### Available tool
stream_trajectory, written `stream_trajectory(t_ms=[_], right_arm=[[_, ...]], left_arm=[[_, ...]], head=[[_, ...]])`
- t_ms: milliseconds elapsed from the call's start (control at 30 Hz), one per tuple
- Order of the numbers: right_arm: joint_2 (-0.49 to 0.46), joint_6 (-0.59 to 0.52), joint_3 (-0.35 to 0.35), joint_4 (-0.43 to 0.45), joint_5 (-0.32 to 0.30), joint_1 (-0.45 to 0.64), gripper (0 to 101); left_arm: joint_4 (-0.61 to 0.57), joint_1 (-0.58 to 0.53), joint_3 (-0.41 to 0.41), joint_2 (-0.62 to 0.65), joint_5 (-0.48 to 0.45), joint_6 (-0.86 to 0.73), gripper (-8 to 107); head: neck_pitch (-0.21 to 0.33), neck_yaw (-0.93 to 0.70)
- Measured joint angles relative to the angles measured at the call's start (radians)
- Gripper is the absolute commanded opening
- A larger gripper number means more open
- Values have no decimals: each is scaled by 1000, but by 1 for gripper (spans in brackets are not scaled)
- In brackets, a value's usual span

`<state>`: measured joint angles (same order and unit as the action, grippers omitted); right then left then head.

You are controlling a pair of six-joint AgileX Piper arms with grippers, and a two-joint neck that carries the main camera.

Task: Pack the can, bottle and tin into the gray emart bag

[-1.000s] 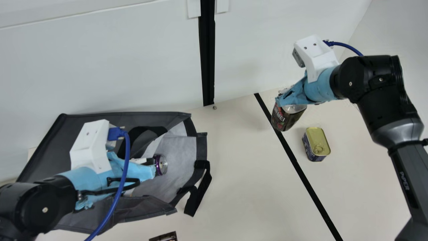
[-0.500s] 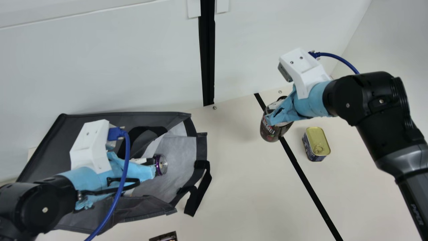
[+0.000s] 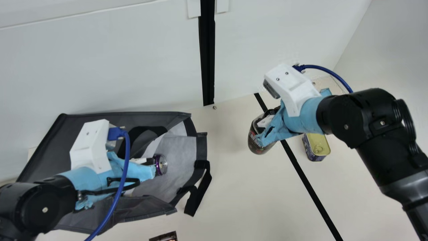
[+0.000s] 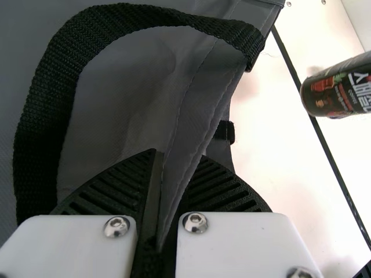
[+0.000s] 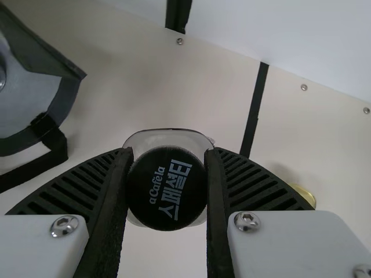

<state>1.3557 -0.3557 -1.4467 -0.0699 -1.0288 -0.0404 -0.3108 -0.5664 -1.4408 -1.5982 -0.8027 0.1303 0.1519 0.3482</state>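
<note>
In the main view, see the bottle (image 3: 253,139) tipped in the right end effector (image 3: 262,133), with the gray emart bag (image 3: 150,122) well ahead of its tips. See the can (image 3: 162,164) inside the bag, just past the tips of the left end effector (image 3: 151,166). Leave the tin (image 3: 317,147) for last, on the counter (image 3: 230,187) behind the right end effector's tips.

In the left wrist view, see the left end effector clamped on the bag's cloth edge (image 4: 191,145), with a black strap (image 4: 43,116) near its tips. Hold that edge steady and wide, to make a big mouth for the bottle.

In the right wrist view, see the right end effector clamped on the bottle, just by its black cap (image 5: 166,188). Squeeze well, go slowly, and lead with the bottom. Steer past the rim without a bump, then set down gently beside the can before letting go.
</note>
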Motion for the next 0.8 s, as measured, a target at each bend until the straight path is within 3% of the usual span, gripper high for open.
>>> stream_trajectory(t_ms=[800], right_arm=[[-76, 24, 62, 9, -40, -195, 0]], left_arm=[[0, 0, 0, 0, 0, 0, 10]], head=[[0, -2]])
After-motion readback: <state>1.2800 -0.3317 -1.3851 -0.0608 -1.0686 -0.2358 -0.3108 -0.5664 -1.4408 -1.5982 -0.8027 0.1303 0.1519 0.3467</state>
